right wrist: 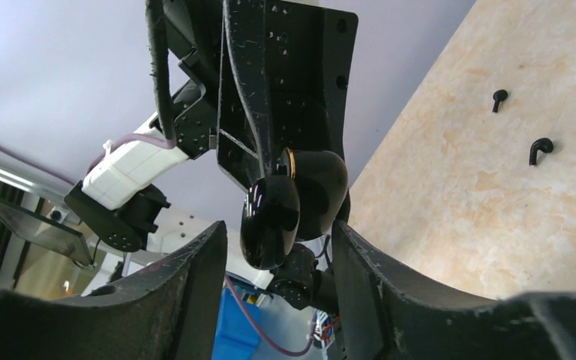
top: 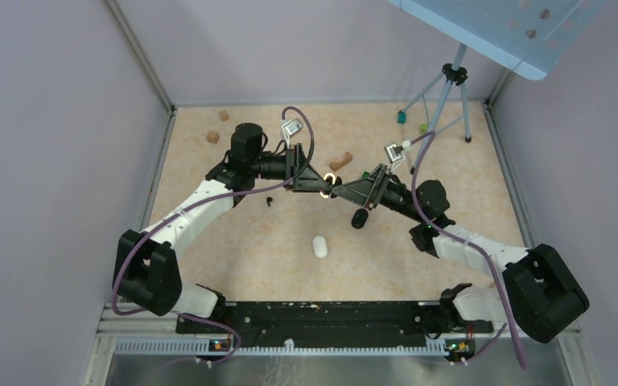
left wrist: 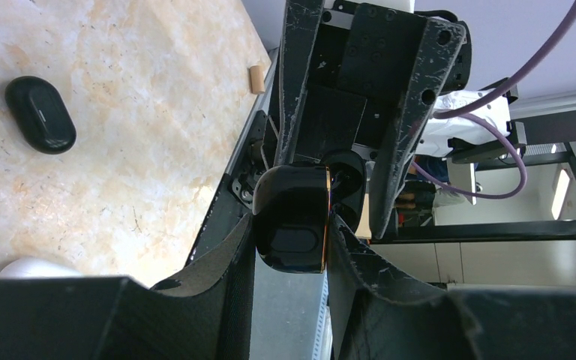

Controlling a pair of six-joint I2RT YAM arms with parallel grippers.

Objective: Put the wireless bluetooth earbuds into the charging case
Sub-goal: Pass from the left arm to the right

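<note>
Hanging above mid-table, the charging case [left wrist: 292, 225] was clenched between the left gripper [left wrist: 294, 251] fingers. Its long axis ran along those fingers, with the gold rim against one of them. Glossy black rounded shells appeared parted at the rim; contents hidden. The right gripper [right wrist: 281, 262] straddled the case from the opposite side; could not tell whether it gripped. Two small black earbuds [right wrist: 541, 148] lay loose on the marbled beige table [top: 233, 257], well apart from a matte black oval pod [left wrist: 41, 114].
</note>
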